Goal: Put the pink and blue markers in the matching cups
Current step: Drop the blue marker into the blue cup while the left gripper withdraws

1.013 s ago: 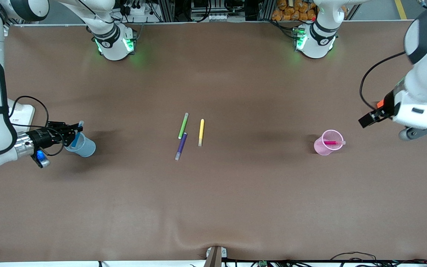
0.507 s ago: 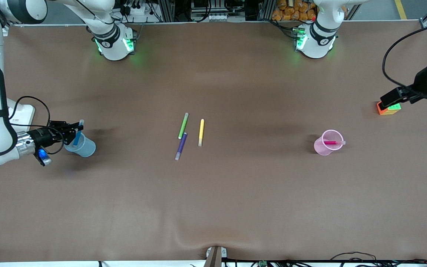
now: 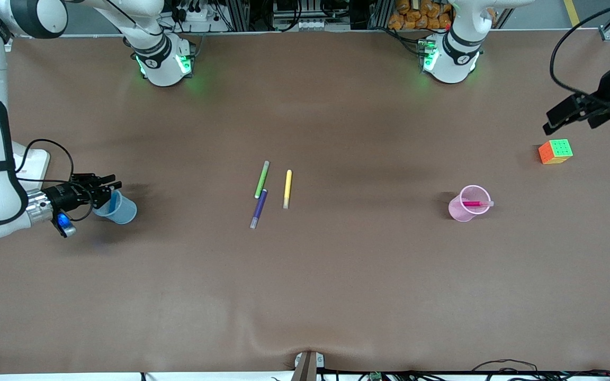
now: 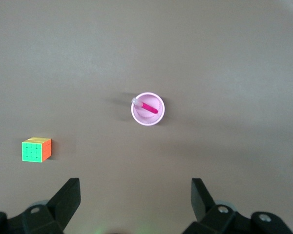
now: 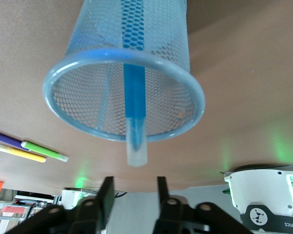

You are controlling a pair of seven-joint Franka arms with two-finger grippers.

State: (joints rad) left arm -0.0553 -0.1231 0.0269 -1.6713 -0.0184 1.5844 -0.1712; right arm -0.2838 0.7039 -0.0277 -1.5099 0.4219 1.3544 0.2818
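Standing in your blue cup (image 5: pixel 122 83), the blue marker (image 5: pixel 135 114) is free — right gripper (image 5: pixel 134 195) parted; left gripper (image 4: pixel 136 197) wide, empty.

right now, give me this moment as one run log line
blue marker: in blue cup | right hand: open, over it | pink marker: in pink cup | left hand: open, waits

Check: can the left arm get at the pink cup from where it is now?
Probably yes. The left gripper hangs open and empty, up above the table near the cube. The pink cup with its pink marker stands alone, nothing between.
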